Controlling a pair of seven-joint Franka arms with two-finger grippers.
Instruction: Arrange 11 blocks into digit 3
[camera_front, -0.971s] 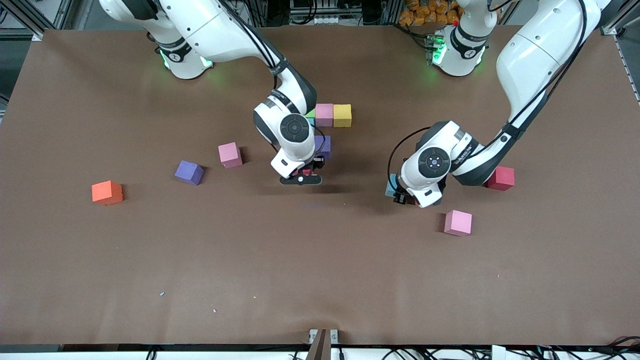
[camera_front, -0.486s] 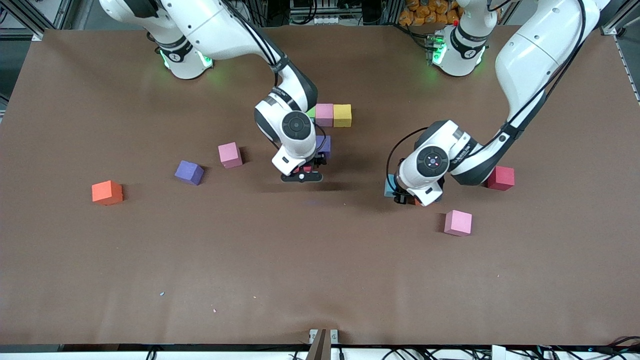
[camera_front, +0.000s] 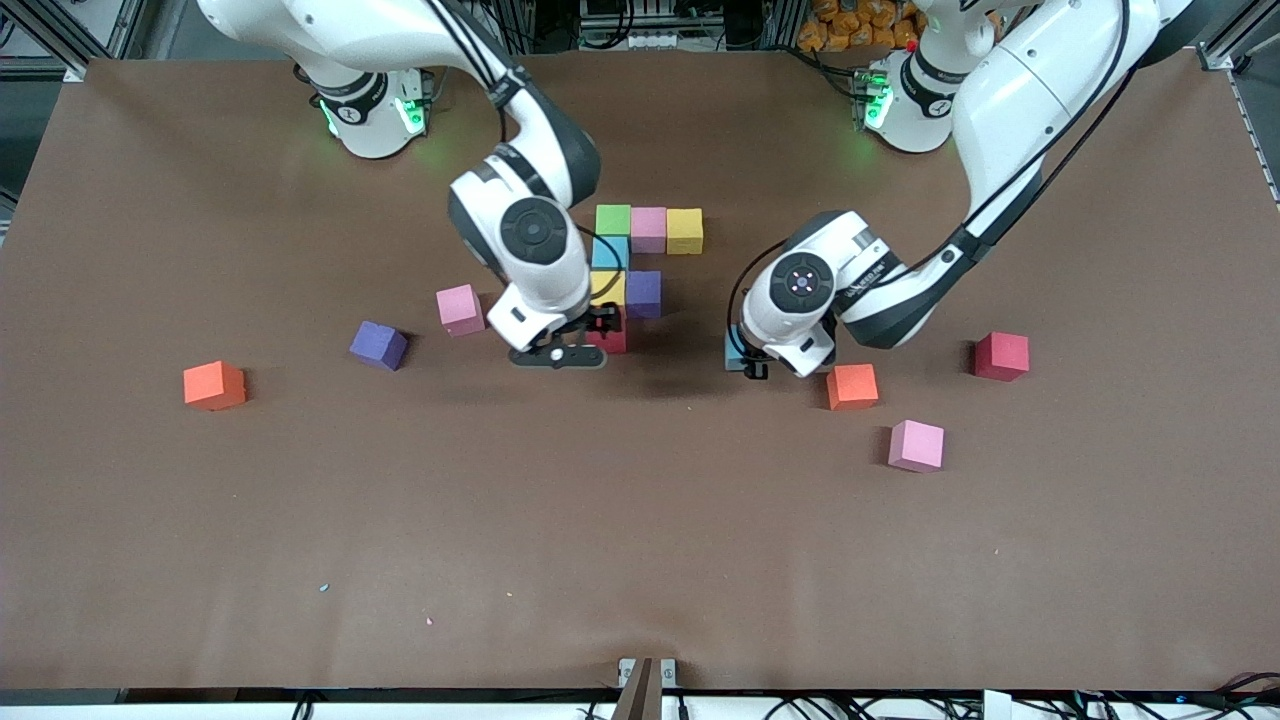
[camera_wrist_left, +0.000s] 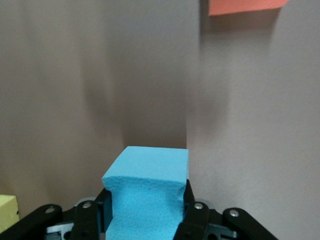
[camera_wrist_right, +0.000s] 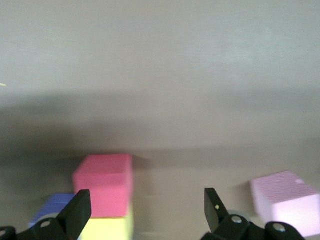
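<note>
cubes observed: green (camera_front: 612, 218), pink (camera_front: 648, 229), yellow (camera_front: 685, 230), light blue (camera_front: 609, 252), purple (camera_front: 644, 293), red (camera_front: 1002, 356), orange (camera_front: 852, 386). table (camera_front: 640, 540) covering plain brown. arms white, black joints.

partial digit: green block (camera_front: 612, 219), pink (camera_front: 648, 229), yellow (camera_front: 685, 230) in a row; blue (camera_front: 609, 253), yellow (camera_front: 606, 287), purple (camera_front: 644, 293), red (camera_front: 612, 338) touching below.
held: light blue block (camera_wrist_left: 147, 195) squeezed in left claw (camera_front: 747, 368).
</note>
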